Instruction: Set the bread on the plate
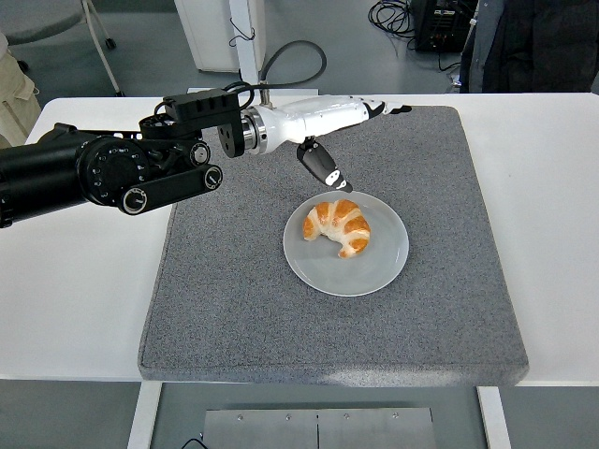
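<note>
White table [84, 309], grey mat [234, 309] over its middle, floor with cables and a chair past the far edge. Left arm [84, 173] reaches in from the left edge, left hand [323, 126] raised over the mat's far half, fingers extended and spread, thumb hanging down, holding nothing. Plate [384, 271] mid-mat, bread [338, 225] lying on it, left of plate centre. Risk looks low: the drooping thumb could clip the bread if the hand dips.
</note>
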Robot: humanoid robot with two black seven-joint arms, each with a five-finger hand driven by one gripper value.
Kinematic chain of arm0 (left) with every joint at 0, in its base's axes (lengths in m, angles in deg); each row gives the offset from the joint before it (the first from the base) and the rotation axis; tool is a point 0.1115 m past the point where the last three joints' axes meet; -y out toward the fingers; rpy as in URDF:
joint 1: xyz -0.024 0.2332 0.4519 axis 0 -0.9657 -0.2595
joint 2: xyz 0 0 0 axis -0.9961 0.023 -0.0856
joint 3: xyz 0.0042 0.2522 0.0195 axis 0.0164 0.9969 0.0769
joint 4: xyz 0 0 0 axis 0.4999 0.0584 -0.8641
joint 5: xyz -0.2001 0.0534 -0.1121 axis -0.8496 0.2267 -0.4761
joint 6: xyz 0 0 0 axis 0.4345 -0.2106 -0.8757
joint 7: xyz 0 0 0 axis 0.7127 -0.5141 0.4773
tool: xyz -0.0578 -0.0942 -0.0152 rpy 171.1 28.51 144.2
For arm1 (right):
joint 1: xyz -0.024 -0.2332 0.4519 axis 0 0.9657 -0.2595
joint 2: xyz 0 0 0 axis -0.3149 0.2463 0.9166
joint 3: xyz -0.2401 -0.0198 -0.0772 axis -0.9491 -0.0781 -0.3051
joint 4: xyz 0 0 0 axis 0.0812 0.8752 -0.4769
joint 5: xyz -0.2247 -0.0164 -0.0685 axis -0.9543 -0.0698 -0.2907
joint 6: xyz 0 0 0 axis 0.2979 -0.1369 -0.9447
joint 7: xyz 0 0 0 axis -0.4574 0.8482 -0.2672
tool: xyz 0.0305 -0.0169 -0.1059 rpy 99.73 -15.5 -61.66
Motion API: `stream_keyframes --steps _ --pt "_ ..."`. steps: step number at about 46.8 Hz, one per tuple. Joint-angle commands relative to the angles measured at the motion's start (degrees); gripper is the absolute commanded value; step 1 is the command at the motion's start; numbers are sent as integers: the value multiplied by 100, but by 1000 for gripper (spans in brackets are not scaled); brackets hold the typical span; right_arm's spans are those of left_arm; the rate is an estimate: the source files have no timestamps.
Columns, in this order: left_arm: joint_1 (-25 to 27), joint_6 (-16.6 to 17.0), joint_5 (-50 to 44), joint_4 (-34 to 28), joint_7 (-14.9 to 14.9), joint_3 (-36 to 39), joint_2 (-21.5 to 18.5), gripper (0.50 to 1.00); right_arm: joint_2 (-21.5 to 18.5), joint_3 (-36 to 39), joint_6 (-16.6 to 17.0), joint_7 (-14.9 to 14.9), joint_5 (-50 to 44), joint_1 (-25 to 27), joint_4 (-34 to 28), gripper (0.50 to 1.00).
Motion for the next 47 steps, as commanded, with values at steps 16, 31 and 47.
stream_keyframes --steps 16,31,47 --pt "-329 -166 -1466 336 -1 -865 -565 990 0 0 -2 0 0 0 0 1000" --pt "-856 -245 -2907 1829 -71 -1569 -144 990 0 0 -2 0 0 0 0 1000" --pt "-1164 -1132 -4367 3534 -203 -1946 542 990 0 0 -2 0 0 0 0 1000"
